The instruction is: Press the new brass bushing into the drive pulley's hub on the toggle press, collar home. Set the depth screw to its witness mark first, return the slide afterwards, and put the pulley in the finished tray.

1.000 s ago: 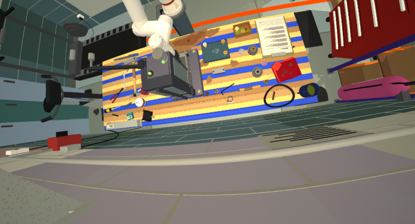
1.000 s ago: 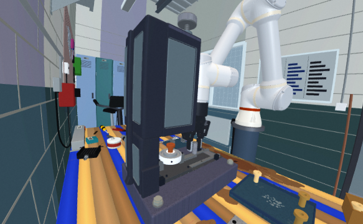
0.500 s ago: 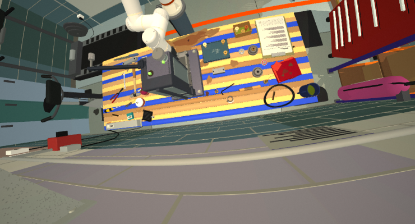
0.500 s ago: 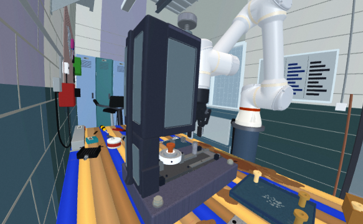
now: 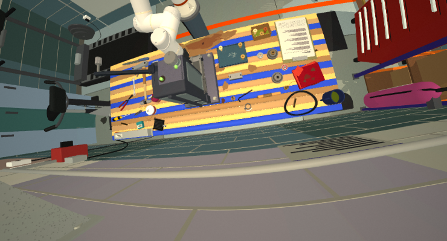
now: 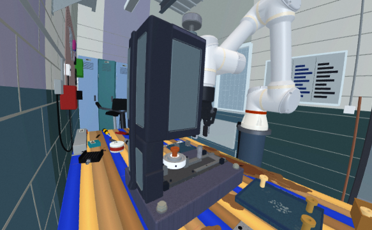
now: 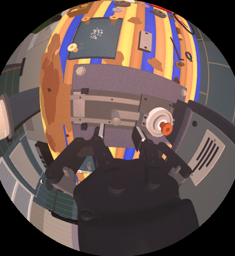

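The slide's round knob (image 7: 116, 120) sits on the grey slide plate (image 7: 104, 110) of the toggle press, just below my gripper (image 7: 119, 135), which is open and holds nothing. In the second side camera the gripper (image 6: 208, 126) hangs above the press base, beside the dark press housing (image 6: 166, 105). The white drive pulley (image 6: 174, 160) sits in the nest under the ram with an orange-brown bushing (image 6: 174, 150) standing in its hub. The depth screw's knurled head (image 6: 191, 21) sticks up from the top of the press.
The press housing stands close on one side of the arm. A dark blue tray (image 6: 279, 201) with brass bushings lies beyond the press base. A red tray (image 5: 308, 74), pulleys, a black belt loop (image 5: 300, 103) and hand tools are scattered over the striped bench.
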You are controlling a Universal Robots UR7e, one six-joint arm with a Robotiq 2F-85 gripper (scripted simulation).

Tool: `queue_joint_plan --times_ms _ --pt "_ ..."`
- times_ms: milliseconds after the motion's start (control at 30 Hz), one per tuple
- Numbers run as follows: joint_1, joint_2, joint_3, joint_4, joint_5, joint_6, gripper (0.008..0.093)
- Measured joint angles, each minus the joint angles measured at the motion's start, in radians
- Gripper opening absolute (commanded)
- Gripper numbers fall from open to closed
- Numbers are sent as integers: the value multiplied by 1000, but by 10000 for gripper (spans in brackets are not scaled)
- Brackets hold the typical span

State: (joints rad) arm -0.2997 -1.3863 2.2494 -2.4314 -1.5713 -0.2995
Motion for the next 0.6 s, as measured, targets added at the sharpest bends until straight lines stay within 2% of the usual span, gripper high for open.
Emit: queue_joint_plan --times_ms 133,267,300,600 --pt "-3 -9 7 2 0 -2 530" --pt "-37 -155 111 46 -1 -38 530" --pt "-41 -174 123 53 -1 -42 530" --pt "-40 -164 114 49 0 -5 530"
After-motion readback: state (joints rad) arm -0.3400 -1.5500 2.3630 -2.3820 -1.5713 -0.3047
